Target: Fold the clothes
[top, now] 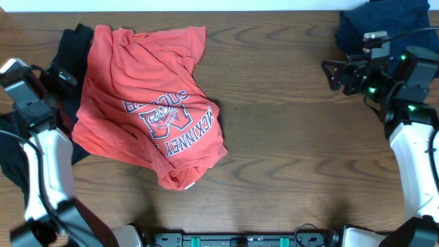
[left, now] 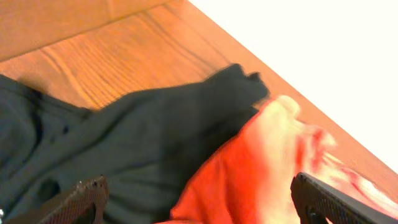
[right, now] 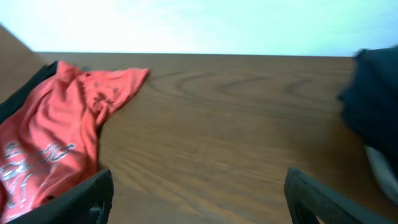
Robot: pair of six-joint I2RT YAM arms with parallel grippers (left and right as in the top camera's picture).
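Observation:
The red-orange T-shirt (top: 144, 103) with white-and-navy varsity lettering lies crumpled on the left half of the table, print up. It also shows in the left wrist view (left: 261, 174) and the right wrist view (right: 50, 143). A black top (top: 72, 51) lies under its left edge and shows in the left wrist view (left: 124, 143). My left gripper (top: 58, 75) is open at the shirt's left edge, its fingers (left: 199, 202) straddling the seam between black top and red shirt. My right gripper (top: 336, 74) is open and empty over bare wood at the right, its fingers (right: 199, 199) wide apart.
A dark navy garment (top: 381, 24) is heaped at the back right corner, beside my right arm; it shows at the right edge of the right wrist view (right: 373, 106). Bare wooden table (top: 288, 137) spans the middle. More black cloth (top: 10, 147) hangs at the left edge.

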